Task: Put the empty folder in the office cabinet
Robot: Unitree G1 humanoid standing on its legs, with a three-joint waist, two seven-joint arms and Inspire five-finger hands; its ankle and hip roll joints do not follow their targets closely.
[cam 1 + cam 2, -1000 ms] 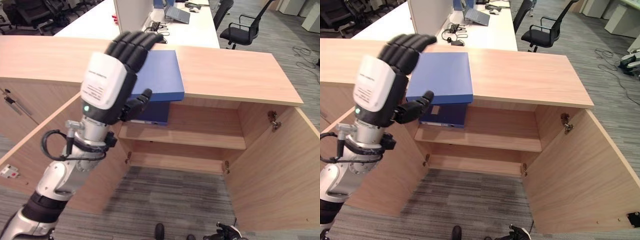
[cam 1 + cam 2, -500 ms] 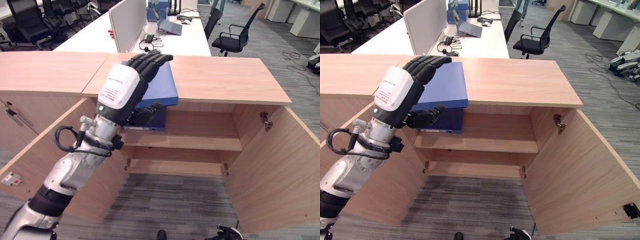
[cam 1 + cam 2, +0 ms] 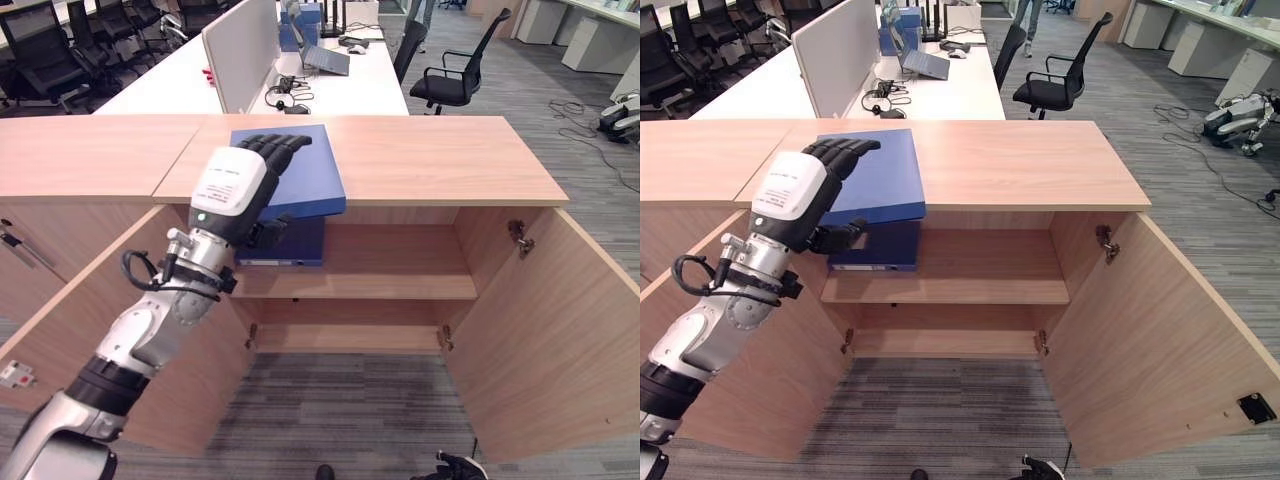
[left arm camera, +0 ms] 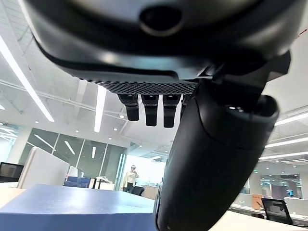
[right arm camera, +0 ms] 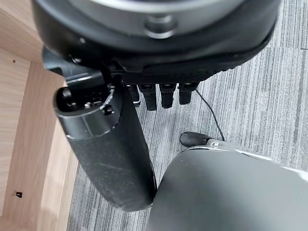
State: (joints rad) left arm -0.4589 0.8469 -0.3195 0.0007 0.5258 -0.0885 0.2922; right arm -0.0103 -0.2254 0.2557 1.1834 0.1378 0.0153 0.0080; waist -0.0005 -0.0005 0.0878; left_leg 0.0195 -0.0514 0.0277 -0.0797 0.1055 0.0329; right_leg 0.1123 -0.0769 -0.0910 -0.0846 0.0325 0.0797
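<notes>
Left hand, left eye view: left hand [image 3: 235, 190] is raised at the front left of the cabinet top, fingers curved over the near left part of the blue folder [image 3: 305, 175], thumb at the folder's front edge (whether it truly clasps the folder, I cannot tell).
Folder, left eye view: lies flat on the counter [image 3: 430, 160], its front edge jutting slightly past the counter's lip.
Cabinet, left eye view: office cabinet [image 3: 400, 260] stands with both doors swung wide; a second blue binder [image 3: 295, 245] sits on the upper shelf just under the folder.
Right eye view: same scene from a slightly shifted spot; the right door [image 3: 1160, 330] hangs open towards the camera, and grey carpet [image 3: 940, 410] lies in front.
Background, right eye view: white desks and a black office chair [image 3: 1055, 75] behind the counter.
Left wrist view: dark fingers and thumb above the folder's blue surface.
Right wrist view: right hand [image 5: 144, 96] hangs over the carpet, fingers fairly straight, holding nothing.
</notes>
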